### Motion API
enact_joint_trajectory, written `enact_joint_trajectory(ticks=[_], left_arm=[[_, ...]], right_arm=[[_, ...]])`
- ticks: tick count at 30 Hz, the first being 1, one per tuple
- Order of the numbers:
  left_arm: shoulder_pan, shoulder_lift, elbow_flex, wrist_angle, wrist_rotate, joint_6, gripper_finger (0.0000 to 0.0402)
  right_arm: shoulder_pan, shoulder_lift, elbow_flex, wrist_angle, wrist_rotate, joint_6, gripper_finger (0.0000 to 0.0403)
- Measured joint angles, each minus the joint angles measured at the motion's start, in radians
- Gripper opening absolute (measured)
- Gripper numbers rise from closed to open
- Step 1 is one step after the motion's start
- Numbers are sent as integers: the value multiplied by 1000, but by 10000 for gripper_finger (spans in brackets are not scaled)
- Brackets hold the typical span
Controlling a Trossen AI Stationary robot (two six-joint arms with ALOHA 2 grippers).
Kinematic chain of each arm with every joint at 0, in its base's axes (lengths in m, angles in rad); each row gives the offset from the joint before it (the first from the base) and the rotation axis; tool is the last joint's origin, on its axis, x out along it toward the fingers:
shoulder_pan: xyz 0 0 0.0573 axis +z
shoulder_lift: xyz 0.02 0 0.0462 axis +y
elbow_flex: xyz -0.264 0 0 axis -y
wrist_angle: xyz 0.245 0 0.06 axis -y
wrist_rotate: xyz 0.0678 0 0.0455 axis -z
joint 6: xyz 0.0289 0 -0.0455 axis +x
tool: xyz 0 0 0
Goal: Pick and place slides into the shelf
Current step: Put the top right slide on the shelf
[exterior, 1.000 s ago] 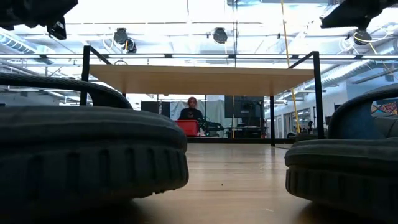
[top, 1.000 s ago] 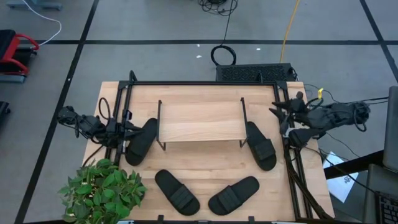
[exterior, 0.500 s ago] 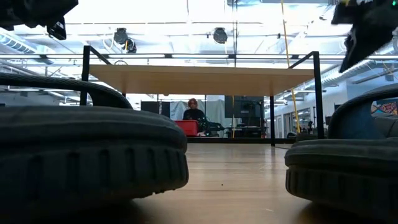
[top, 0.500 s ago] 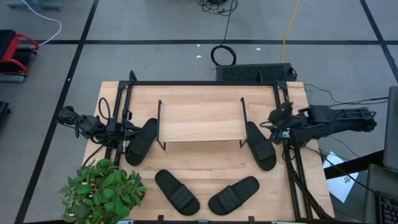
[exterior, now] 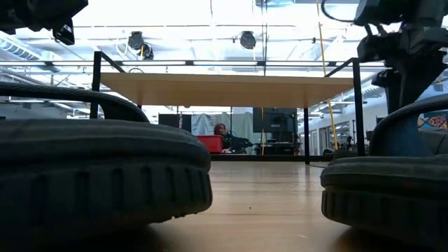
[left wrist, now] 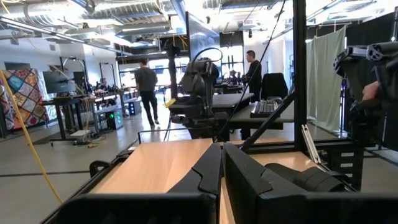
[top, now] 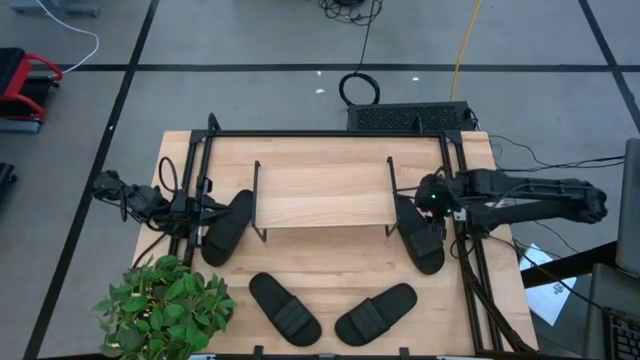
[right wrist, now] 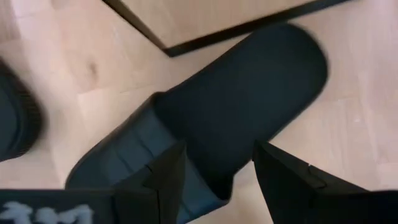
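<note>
Four black slides lie sole-down on the table. One (top: 228, 226) is left of the shelf, one (top: 420, 235) right of it, and two (top: 284, 307) (top: 376, 312) are near the front edge. The shelf (top: 322, 195), a light board on thin black legs, stands mid-table, and its board (exterior: 224, 87) spans the low view. My right gripper (top: 432, 200) hangs open over the right slide (right wrist: 249, 106), pointing down. Its fingers (right wrist: 168, 174) stand on either side of the footbed beside the strap (right wrist: 124, 162). My left gripper (left wrist: 222, 168) waits shut at the table's left edge, beside the left slide.
A large black metal frame (top: 200, 170) stands on the table. A green potted plant (top: 165, 305) sits at the near left corner. In the low view two slides (exterior: 98, 175) (exterior: 392, 189) loom close in front. People move about in the room beyond.
My right gripper has swung from the table's right edge toward the left and come down over the right slide, tipping to point downward. The slides and the shelf have stayed in place.
</note>
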Motion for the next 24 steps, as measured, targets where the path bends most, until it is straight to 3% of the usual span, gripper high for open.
enact_joint_trajectory(ticks=[8, 13, 24], left_arm=[[0, 0, 0, -1, 1, 0, 24], [0, 0, 0, -1, 1, 0, 24], [0, 0, 0, -35, 1, 1, 24]], right_arm=[[-64, 97, 0, 3, -112, -40, 179], [-88, 135, 0, 5, -255, -85, 179], [-91, 213, -18, 7, -233, -79, 179]])
